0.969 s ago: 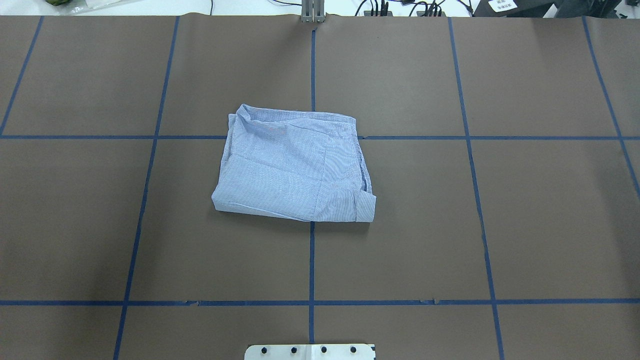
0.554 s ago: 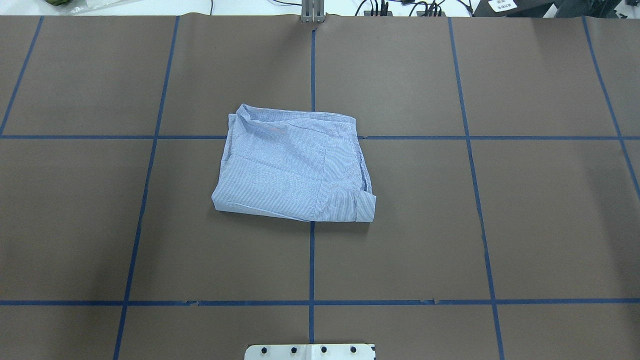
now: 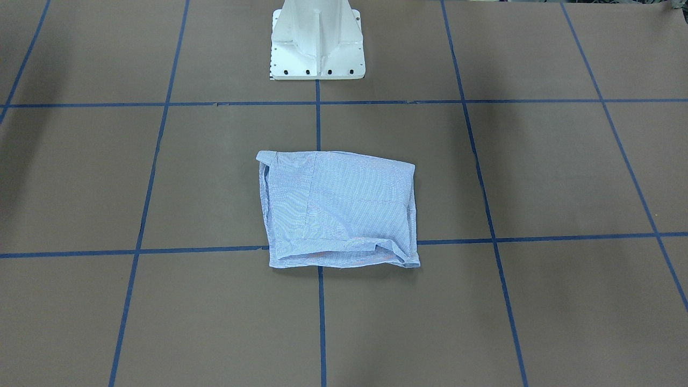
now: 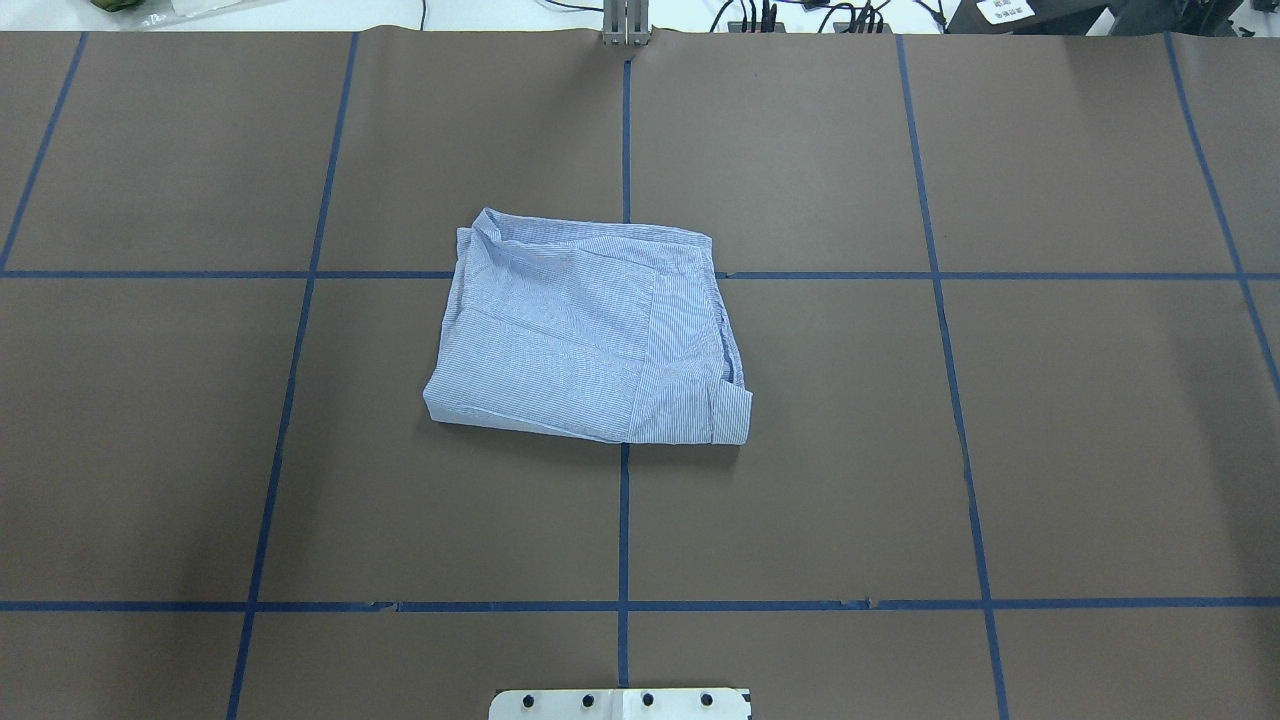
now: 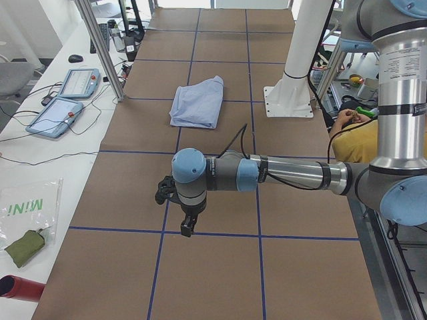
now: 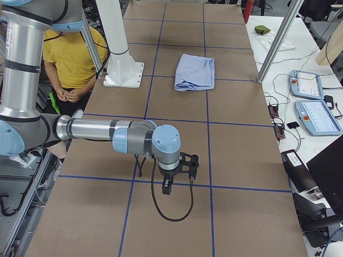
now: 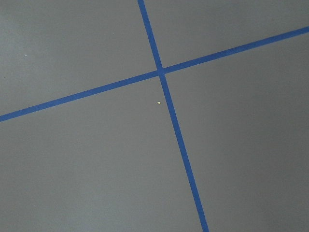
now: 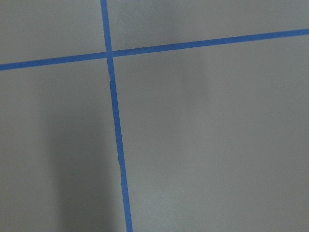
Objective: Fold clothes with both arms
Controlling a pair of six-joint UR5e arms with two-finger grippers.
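The light blue striped shirt (image 4: 590, 330) lies folded into a compact rectangle in the middle of the brown table, also seen as the shirt (image 3: 338, 209), the shirt (image 5: 197, 102) and the shirt (image 6: 195, 72). Nothing touches it. My left gripper (image 5: 187, 227) hangs over the table's left end, far from the cloth, pointing down. Above the opposite end my right gripper (image 6: 167, 186) points down too. Both show only in the side views, so I cannot tell whether they are open or shut. The wrist views show only bare table with blue tape lines.
Blue tape lines (image 4: 623, 520) grid the brown table. The white pedestal base (image 3: 317, 40) stands at the robot's edge. A person in a yellow top (image 6: 69, 51) sits beside the pedestal. Tablets (image 5: 59, 113) and cables lie on the white side bench.
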